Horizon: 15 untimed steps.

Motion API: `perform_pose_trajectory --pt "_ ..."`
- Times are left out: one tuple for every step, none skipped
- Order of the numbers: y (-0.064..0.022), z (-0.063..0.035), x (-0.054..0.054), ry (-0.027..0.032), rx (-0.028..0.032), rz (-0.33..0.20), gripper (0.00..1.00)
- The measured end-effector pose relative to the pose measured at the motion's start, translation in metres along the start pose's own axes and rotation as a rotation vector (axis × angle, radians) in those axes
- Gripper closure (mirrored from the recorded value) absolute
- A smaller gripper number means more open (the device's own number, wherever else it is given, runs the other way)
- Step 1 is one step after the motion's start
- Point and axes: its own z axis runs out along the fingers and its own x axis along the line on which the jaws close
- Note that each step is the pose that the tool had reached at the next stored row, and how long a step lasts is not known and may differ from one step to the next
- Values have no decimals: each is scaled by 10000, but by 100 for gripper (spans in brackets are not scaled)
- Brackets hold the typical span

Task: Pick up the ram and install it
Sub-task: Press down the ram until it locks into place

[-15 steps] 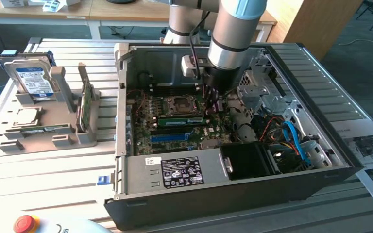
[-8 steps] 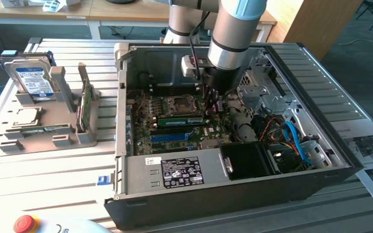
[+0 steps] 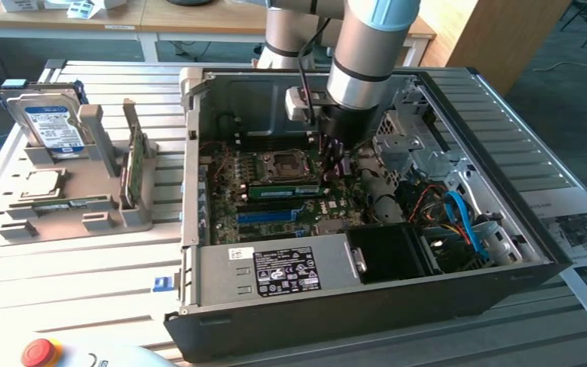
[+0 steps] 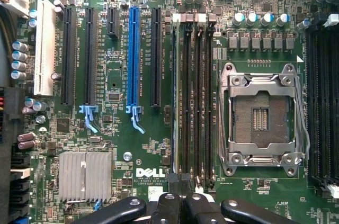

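The ram [image 3: 283,189], a thin green stick with a pale label, stands on edge in a memory slot beside the empty CPU socket [image 3: 283,163] inside the open computer case [image 3: 186,191]. In the wrist view the ram [image 4: 174,102] is seen edge-on along the first of the dark memory slots, left of the socket [image 4: 262,118]. My gripper [image 3: 338,164] hangs over the motherboard at the stick's end nearest the exterior view's right. Its black fingers [image 4: 169,205] are shut together just past that end, gripper [image 4: 180,203]. I cannot tell if they touch the stick.
A grey parts holder [image 3: 120,218] at the exterior view's left carries a hard drive [image 3: 54,126], a wider green card [image 3: 134,164] and a thin green strip [image 3: 69,204]. Blue cables [image 3: 462,218] and a drive cage crowd the case's right. A blue slot [image 4: 133,54] and heatsink [image 4: 85,176] lie nearby.
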Motion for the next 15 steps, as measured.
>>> perform_pose_trajectory --pt "0 -11 0 2 -5 -2 90" --pt "0 -24 1 3 -10 -2 90" --pt "1 -38 1 5 -15 -2 90" --pt "1 -52 2 6 -20 -2 90" --pt "2 -65 2 9 -26 -2 90" --pt "2 -77 2 10 -31 -2 90" --pt "2 -88 3 10 -35 -2 90" --pt "3 -99 3 12 -40 -2 90" --pt "3 -109 3 13 -45 -2 90" --pt "3 -119 3 15 -49 -2 90" --pt "3 -127 4 17 -53 -3 90" --pt "4 -135 4 17 -58 -2 90" --pt "4 -141 4 19 -62 -2 90" --pt "4 -142 4 17 -61 -3 90" --pt "4 -142 4 17 -62 -2 90"
